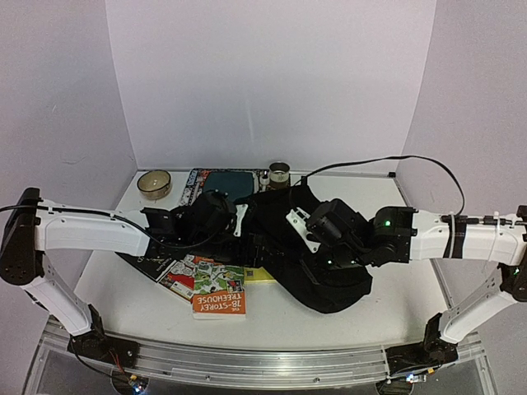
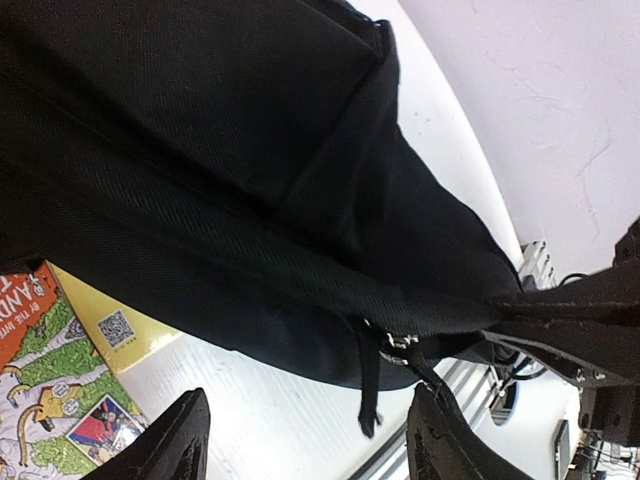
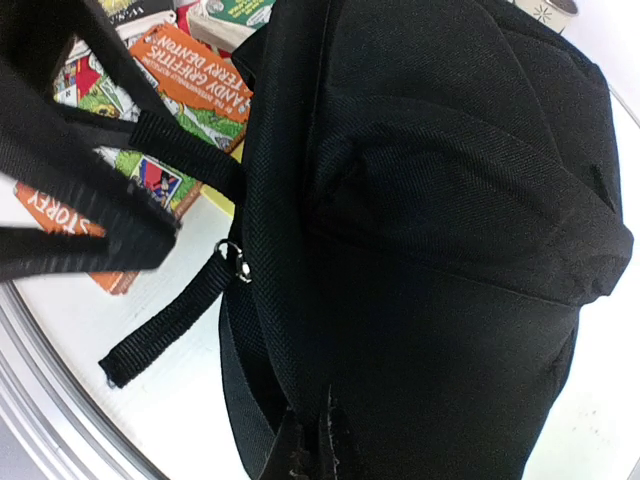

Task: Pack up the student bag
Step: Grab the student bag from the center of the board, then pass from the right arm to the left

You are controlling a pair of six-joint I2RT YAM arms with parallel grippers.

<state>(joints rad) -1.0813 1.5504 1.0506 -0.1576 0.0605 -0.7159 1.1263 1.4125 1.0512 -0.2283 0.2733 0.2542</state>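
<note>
Nearest in the overhead view lie the picture books (image 1: 216,288), partly under the student bag (image 1: 329,271), which slumps mid-table. In the left wrist view the left gripper (image 2: 300,445) is spread and empty, a loose strap end hanging just ahead of it. In the right wrist view the right gripper (image 3: 305,455) is pressed together on a fold of the bag's cloth, apparently steadying it. The step looks like opening the bag. Next, the left must close on that strap and draw the bag open.
</note>
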